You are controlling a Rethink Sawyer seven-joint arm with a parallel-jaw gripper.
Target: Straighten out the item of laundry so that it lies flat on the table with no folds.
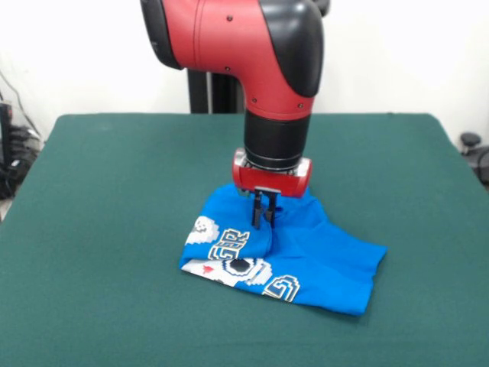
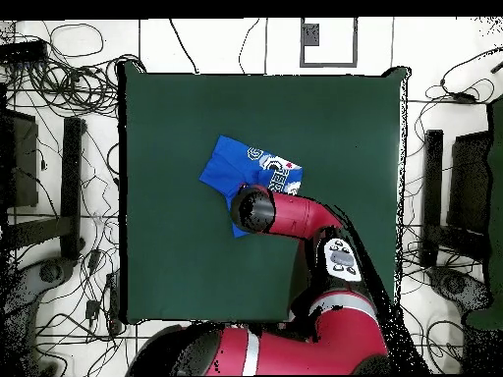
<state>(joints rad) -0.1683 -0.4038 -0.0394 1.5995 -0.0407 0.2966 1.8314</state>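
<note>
My gripper stands vertical over the shirt, its dark fingers drawn narrow and close together, tips down at the cloth on a raised crease near the shirt's middle; whether a pinch of fabric sits between them I cannot confirm. The shirt lies crumpled and folded on the table, a little toward 3 o'clock of the table's centre in the front view. Its printed panel is doubled over toward 7 o'clock, and a plain blue flap runs out toward 4 o'clock. I judge the fabric light, soft and limp: it will drape and drag without holding any shape, and the felt-like table cover will likely grip it, so a pull may stretch one layer while the layer below stays put. The best hold, in my judgement, is a free edge or corner of the top layer, such as the flap's outer hem at 4 o'clock, taken thin so only one layer lifts. The front view shows finger spacing, the crease and the fold heights. The overhead view hides the gripper under my arm, but shows the shirt outline, with print at 3 o'clock and plain blue at 9 o'clock, and open table on all sides.
</note>
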